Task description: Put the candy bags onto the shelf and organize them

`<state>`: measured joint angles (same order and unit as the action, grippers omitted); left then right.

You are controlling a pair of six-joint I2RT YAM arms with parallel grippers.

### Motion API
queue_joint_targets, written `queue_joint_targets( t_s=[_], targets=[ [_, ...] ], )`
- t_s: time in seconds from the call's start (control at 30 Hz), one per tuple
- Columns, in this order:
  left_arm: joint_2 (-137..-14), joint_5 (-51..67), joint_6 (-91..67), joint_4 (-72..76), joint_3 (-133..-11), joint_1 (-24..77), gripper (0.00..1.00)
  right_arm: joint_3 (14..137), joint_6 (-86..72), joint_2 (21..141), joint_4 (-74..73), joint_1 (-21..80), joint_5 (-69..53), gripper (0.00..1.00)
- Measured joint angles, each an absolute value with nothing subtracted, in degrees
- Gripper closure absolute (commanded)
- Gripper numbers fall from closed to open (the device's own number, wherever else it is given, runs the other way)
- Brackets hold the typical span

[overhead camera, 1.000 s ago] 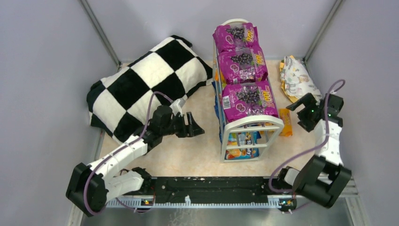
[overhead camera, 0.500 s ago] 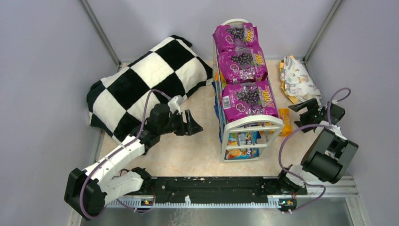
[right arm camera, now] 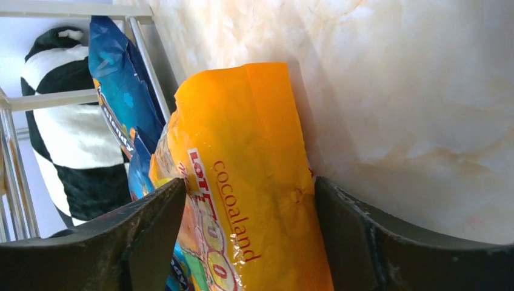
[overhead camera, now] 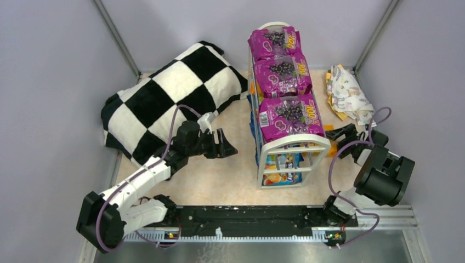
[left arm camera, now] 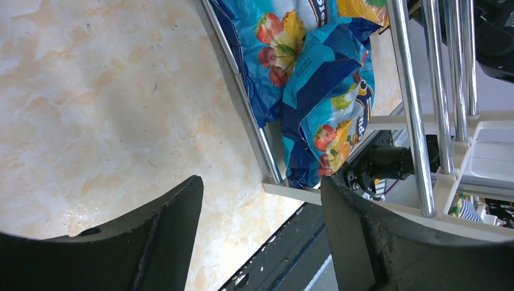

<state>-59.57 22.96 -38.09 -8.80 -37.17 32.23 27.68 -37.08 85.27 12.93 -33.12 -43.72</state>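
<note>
The shelf [overhead camera: 293, 143] stands on the table [overhead camera: 219, 186] and runs away from the arms' bases, with one arched white end frame facing them. Three purple bags [overhead camera: 282, 74] lie end to end along its top tier (grapes printed on each). Below them, in the lower tier, sit blue bags [left arm camera: 327, 103] with fruit pictures; the one nearest the facing end frame bulges out between the rods on the shelf's left side.

An orange bag [right arm camera: 254, 182] lies on the table along the shelf's right side, close to the facing end, with one long edge up against the rack and a blue bag inside it (the word "cocoaland" runs along its face). The right gripper [overhead camera: 344, 139] is low on that same side of the shelf. Its jaws are spread wide, one on each side of the orange bag, and the bag's edges reach both fingers. Whether they already press it I cannot tell.

The left gripper [overhead camera: 225, 145] hangs over bare table to the left of the shelf, apart from it and pointing toward it, its jaws spread with nothing between them.

A black-and-white checkered pillow [overhead camera: 170, 98] lies farther left of the shelf. A pale printed bundle [overhead camera: 348, 93] sits to the shelf's right, toward its far end and apart from it.
</note>
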Motion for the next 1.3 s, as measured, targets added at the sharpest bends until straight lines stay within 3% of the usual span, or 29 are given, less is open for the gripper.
queue_joint_targets(
  t_s=[0.13,0.23,0.37,0.57,0.87,1.3],
  targets=[
    [-59.9,23.1,-38.3,-8.6,-37.2,32.2,0.23,25.8,-38.9,86.3,17.7,-32.8,-44.7,0.41],
    [-59.9,23.1,-38.5,-8.6,-37.2,32.2,0.23,25.5,-39.9,86.2,18.5,-32.8,-45.0,0.57],
    [-60.4,23.2,-39.0,-8.3,-37.2,32.2,0.23,25.7,-40.6,83.1,15.4,-32.7,-44.4,0.64],
    [-61.8,24.1,-39.9,-7.4,-37.2,32.2,0.23,29.6,-40.0,76.8,5.6,-32.7,-41.8,0.85],
    [-62.5,26.0,-40.8,-6.6,-37.2,32.2,0.23,35.9,-39.7,65.9,-9.5,-34.2,-37.1,1.00],
    [-62.5,27.6,-42.4,-5.9,-37.2,32.2,0.23,49.1,-42.0,60.9,-17.7,-34.3,-37.4,1.00]
  ],
)
